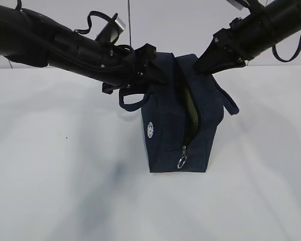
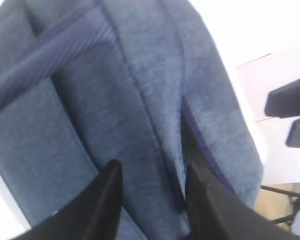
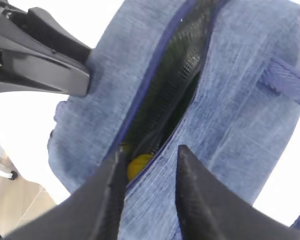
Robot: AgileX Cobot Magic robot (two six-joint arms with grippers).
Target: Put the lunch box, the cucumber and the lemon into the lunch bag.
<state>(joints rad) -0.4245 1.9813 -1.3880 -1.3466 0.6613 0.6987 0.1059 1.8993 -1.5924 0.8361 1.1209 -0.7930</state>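
Note:
The dark navy lunch bag stands upright mid-table with its top zipper open. Through the slit the yellow lemon shows inside. A strip of olive green also shows in the gap; I cannot tell whether it is the lunch box or the cucumber. My left gripper rests at the bag's top left, its jaws apart over the fabric and holding nothing. My right gripper is at the top right, open and straddling the slit's edge, with one finger at the opening.
The zipper's ring pull hangs low on the bag's front, with the white round logo to its left. Loop handles droop on both sides. White table surrounds the bag.

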